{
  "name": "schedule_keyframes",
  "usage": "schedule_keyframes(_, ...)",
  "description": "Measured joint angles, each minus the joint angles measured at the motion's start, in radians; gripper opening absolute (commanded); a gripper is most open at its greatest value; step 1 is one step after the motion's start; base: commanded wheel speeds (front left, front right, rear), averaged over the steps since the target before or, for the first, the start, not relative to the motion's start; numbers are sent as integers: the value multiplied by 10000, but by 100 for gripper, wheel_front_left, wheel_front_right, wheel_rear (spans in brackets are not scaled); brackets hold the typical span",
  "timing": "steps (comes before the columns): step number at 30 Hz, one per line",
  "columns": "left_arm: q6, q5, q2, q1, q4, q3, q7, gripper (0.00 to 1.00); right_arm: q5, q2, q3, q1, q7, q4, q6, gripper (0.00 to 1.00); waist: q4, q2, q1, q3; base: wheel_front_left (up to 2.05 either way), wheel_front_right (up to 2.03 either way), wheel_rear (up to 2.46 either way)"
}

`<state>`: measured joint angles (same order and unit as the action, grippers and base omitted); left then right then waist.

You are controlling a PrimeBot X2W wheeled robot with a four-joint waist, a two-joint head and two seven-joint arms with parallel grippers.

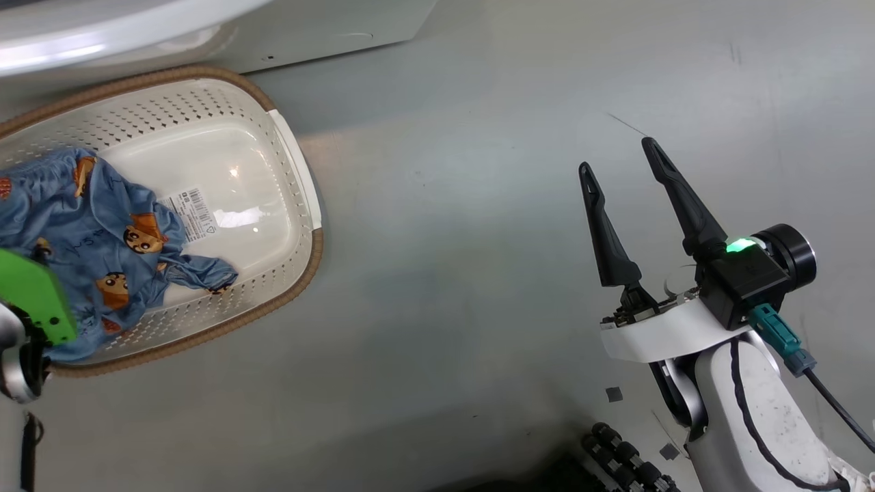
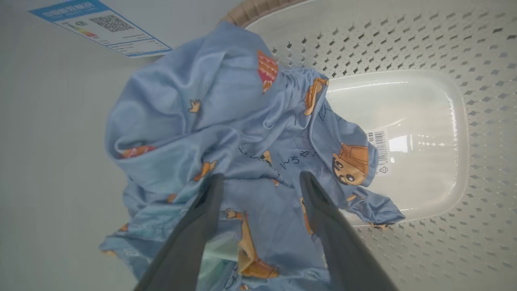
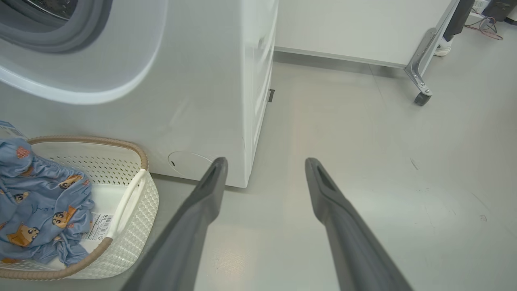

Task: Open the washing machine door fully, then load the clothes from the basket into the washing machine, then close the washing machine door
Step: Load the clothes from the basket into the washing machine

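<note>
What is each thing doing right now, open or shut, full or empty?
clothes: crumpled in the basket
basket: upright on the floor, half bare
washing machine: front opening uncovered
left gripper: open, over the clothes
right gripper: open, empty, above the floor

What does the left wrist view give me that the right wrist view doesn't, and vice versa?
Left wrist: the blue label, and the left hand open at the clothes. Right wrist: the grey gasket of the washing machine, a castor, and the right hand open above the floor. Shared: the basket, clothes in it, barcode sticker on its floor.
</note>
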<state>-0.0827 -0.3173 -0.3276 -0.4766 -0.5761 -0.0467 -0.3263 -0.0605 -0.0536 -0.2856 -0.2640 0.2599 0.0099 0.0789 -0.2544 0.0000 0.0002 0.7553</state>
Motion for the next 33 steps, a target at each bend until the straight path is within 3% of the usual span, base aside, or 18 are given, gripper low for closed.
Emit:
schedule_keyframes(6, -155, 886, -332, -153, -395, 495, -15, 100, -25, 19, -75, -158, 2, 111, -56, 100, -31, 1, -1, 244, 0, 0, 0)
schedule_keyframes(23, -247, 1003, -359, -1012, -968, 483, -286, 100, -481, 44, -405, -370, 2, 63, -297, 100, -186, 0, -1, 696, 0, 0, 0)
schedule_keyframes(24, -247, 1051, -360, -1056, -978, 485, -276, 96, -508, 46, -422, -372, 2, 59, -299, 100, -202, 0, -1, 735, 0, 0, 0)
schedule_keyframes(26, -247, 1076, -360, -1139, -1035, 487, -232, 73, -548, 44, -449, -384, 2, 52, -303, 100, -230, 0, -1, 809, 0, 0, 0)
schedule_keyframes(27, -249, 1080, -359, -1191, -1089, 493, -188, 50, -548, 46, -456, -398, 2, 50, -343, 100, -244, 0, -1, 842, 0, 0, 0)
schedule_keyframes(28, -249, 1097, -357, -1230, -1151, 504, -142, 42, -548, 50, -456, -411, 2, 50, -389, 100, -257, 0, -1, 866, 0, 0, 0)
schedule_keyframes(29, -249, 1108, -351, -1257, -1206, 508, -136, 40, -550, 48, -458, -418, 2, 50, -389, 100, -266, 0, -1, 884, 0, 0, 0)
schedule_keyframes(30, -249, 1126, -351, -1278, -1241, 508, -58, 45, -550, 48, -464, -419, 2, 50, -391, 100, -272, 0, -1, 900, 0, 0, 0)
schedule_keyframes(32, -265, 1141, -351, -1354, -1271, 506, 19, 71, -552, 50, -476, -420, 2, 48, -443, 100, -282, 0, -1, 932, 0, 0, 0)
schedule_keyframes(33, -267, 1147, -351, -1412, -1271, 504, 82, 76, -552, 50, -476, -422, 2, 48, -458, 100, -286, 0, -1, 949, 0, 0, 0)
